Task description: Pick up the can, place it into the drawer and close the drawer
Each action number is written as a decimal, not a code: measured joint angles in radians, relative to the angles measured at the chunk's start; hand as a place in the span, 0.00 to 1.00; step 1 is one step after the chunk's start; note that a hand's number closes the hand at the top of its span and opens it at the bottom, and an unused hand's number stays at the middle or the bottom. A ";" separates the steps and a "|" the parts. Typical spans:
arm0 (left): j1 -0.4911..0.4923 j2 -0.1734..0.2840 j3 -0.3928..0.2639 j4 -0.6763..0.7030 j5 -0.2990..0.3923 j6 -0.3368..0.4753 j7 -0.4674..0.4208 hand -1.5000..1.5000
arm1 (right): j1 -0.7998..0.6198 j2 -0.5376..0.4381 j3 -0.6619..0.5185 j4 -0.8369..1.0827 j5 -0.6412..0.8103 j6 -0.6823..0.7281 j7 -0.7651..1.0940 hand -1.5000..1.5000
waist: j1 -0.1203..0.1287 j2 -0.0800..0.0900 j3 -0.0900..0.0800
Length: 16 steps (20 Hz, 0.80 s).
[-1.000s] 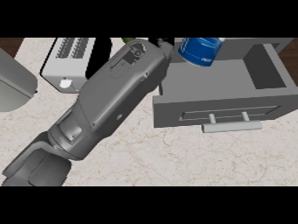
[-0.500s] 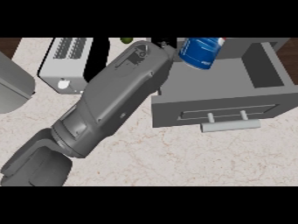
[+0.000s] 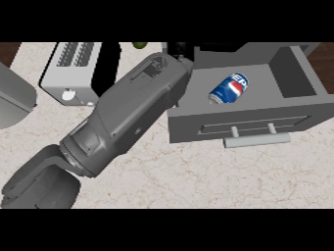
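The blue can [image 3: 227,88] lies on its side inside the open grey drawer [image 3: 300,78], near the drawer's left wall, with nothing touching it. My right forearm runs from the lower left up to the drawer's back left corner. Only a bit of the black right hand [image 3: 178,49] shows there, above and left of the can, its fingers stretched along the view's top edge and holding nothing. The drawer's front carries a bar handle [image 3: 256,140]. My left hand is out of sight.
A white toaster [image 3: 72,68] stands at the back left of the marble counter. Beside my right wrist a small green thing [image 3: 138,45] peeks out. A grey forearm [image 3: 3,93] fills the left edge. Bare counter lies in front of the drawer.
The can, held above the drawer's back left corner before, has left my right hand and now lies inside the drawer. The right hand stays near that corner.
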 measured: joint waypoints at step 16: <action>0.003 0.000 -0.036 -0.008 0.118 0.032 -0.096 0.00 | -0.060 -0.053 -0.020 -0.035 0.157 0.054 -0.122 0.00 | 0.006 0.001 0.000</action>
